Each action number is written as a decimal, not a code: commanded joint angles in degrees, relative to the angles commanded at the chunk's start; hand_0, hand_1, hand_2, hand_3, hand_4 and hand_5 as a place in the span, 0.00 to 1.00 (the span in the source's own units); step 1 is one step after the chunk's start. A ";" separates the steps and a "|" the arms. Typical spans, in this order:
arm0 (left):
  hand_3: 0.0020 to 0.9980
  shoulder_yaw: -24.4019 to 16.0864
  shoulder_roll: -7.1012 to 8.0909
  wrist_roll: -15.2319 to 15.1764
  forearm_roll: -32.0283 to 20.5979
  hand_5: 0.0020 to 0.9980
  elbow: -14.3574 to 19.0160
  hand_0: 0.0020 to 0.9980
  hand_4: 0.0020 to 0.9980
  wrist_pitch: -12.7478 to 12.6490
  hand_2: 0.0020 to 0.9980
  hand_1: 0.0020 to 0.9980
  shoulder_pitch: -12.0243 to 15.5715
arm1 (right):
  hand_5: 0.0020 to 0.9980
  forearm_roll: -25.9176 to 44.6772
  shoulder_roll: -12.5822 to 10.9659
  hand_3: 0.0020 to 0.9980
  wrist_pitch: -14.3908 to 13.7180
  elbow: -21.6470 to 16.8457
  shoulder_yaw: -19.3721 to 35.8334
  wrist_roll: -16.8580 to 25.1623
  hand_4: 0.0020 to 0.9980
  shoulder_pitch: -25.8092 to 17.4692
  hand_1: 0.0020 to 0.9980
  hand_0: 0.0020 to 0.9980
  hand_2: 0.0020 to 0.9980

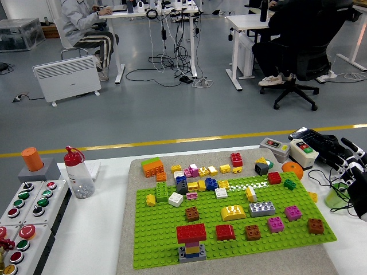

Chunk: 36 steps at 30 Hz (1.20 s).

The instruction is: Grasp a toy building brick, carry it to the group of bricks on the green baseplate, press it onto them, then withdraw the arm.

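The right hand (351, 172) sits at the table's right edge, off the green baseplate (229, 229); its fingers look loosely spread and empty, though partly cropped. Bricks (198, 186) crowd the plate's far side.

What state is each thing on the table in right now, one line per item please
Right hand: at the table's right edge, off the baseplate, fingers spread, holding nothing.
Green baseplate: flat on the grey mat, covered in scattered bricks.
Red brick stack: upright at the near edge.
Bottle: upright, red cap on.
Orange brick: on the mat, off the baseplate.
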<state>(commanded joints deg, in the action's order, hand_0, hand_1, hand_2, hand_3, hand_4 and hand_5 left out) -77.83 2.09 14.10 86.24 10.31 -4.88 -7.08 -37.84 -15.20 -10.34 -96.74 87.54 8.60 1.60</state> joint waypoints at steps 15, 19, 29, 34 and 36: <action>0.58 0.04 -0.35 0.09 0.92 1.00 0.00 0.65 0.29 0.45 0.68 0.69 0.69 | 0.43 27.43 0.01 0.77 0.51 0.79 0.44 -0.28 0.53 -1.14 0.78 0.80 0.80; 0.58 -0.04 -0.38 0.08 1.16 1.00 0.00 0.65 0.29 0.51 0.68 0.69 0.70 | 0.45 32.13 -0.03 0.76 0.43 0.98 0.37 -0.34 0.53 -1.36 0.78 0.80 0.80; 0.58 -0.40 -0.27 -0.09 1.83 1.00 0.00 0.65 0.29 0.54 0.68 0.69 0.49 | 0.46 35.26 -0.07 0.74 0.51 1.19 0.73 -1.13 0.52 -1.75 0.77 0.80 0.75; 0.58 -0.54 -0.23 -0.09 2.04 1.00 0.00 0.65 0.29 0.54 0.68 0.69 0.40 | 0.47 35.24 -0.08 0.73 0.83 1.19 0.84 -1.74 0.52 -1.53 0.77 0.79 0.75; 0.58 -0.54 -0.21 -0.08 2.01 1.00 0.00 0.65 0.29 0.57 0.68 0.69 0.34 | 0.47 35.24 -0.08 0.73 0.85 1.20 0.94 -1.84 0.52 -1.47 0.77 0.79 0.75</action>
<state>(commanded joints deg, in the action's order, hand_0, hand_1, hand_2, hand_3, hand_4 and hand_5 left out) -78.37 1.88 14.01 88.26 10.31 -4.32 -6.73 -2.60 -15.28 -9.49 -95.54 88.49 6.75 0.13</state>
